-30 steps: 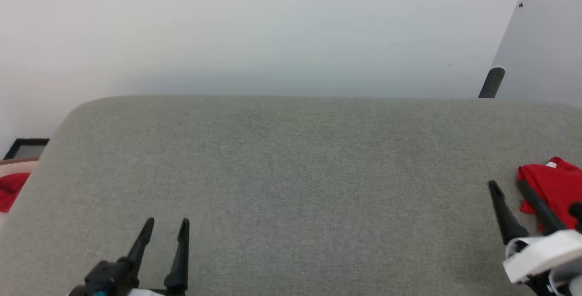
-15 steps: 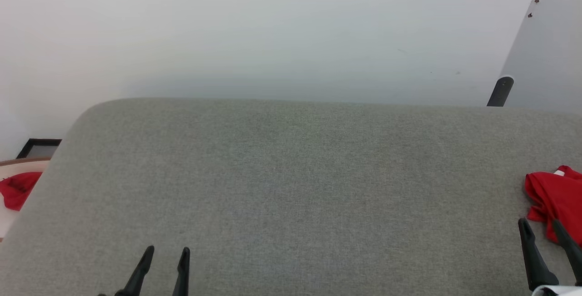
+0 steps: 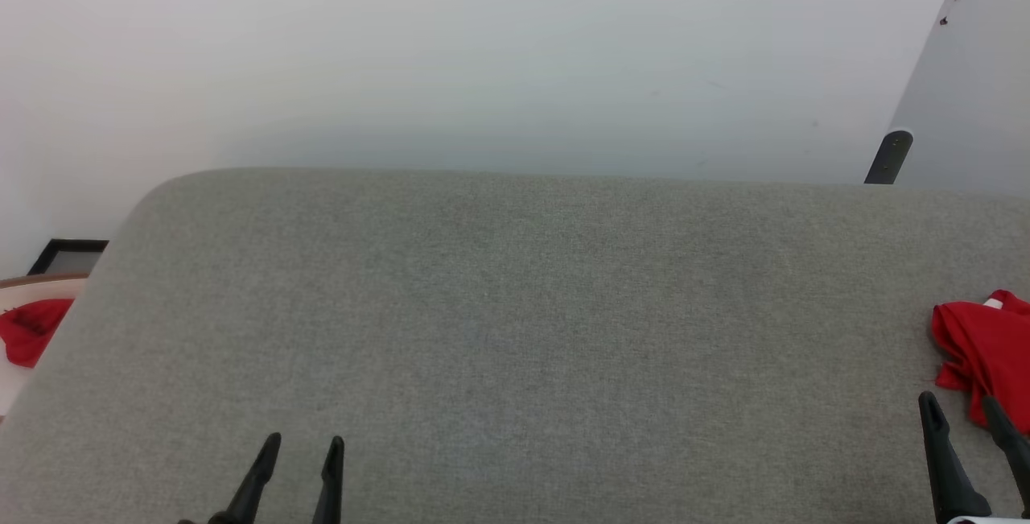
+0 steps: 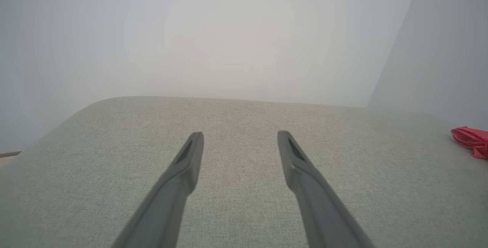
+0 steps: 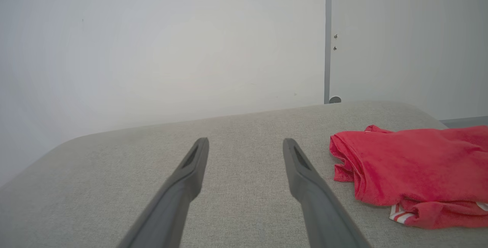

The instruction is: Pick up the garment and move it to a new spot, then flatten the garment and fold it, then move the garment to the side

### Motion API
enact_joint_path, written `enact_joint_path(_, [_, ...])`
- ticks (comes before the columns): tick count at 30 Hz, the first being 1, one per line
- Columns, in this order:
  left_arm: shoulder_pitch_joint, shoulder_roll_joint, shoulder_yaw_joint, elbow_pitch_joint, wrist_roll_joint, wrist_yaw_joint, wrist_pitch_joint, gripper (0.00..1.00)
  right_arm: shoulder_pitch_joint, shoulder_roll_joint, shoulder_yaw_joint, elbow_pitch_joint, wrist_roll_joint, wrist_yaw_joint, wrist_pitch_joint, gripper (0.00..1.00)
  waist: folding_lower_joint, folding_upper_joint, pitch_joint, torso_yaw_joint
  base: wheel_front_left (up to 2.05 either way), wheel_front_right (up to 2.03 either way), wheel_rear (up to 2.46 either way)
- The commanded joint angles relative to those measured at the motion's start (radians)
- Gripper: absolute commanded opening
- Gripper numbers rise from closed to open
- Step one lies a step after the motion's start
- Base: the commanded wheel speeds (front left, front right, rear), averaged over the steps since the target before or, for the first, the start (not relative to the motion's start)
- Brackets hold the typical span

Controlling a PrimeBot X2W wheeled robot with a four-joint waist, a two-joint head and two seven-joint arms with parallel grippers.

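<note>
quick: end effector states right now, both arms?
Left end effector: open, holding nothing.
Right end effector: open, holding nothing; the garment lies beside it, apart from its fingers.

We're looking at a table covered in grey woven cloth, matt, with a fine rough weave. At its right edge, the garment is soft red cloth, slightly fuzzy, no sheen. The left gripper and right gripper show dark fingers, smooth and matt, plastic by the look. Behind, the wall is smooth, matt white.
</note>
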Motion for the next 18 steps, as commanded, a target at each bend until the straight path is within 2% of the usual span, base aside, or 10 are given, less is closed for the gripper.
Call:
enact_joint_path(1, [-0.009, 0.004, -0.003, 0.001, -0.003, -0.004, 0.001, 1.0, 0.006, 0.004, 0.0, -0.007, -0.003, -0.001, 0.004, 1.0, 0.0, 0.0, 0.001, -0.001, 0.0, 0.0, 0.0])
enact_joint_path(18, [-0.009, -0.007, 0.011, 0.011, -0.014, -0.001, 0.001, 1.0, 0.002, 0.006, 0.008, -0.016, 0.004, -0.001, -0.003, 1.0, 0.0, 0.0, 0.006, -0.002, 0.0, 0.0, 0.0])
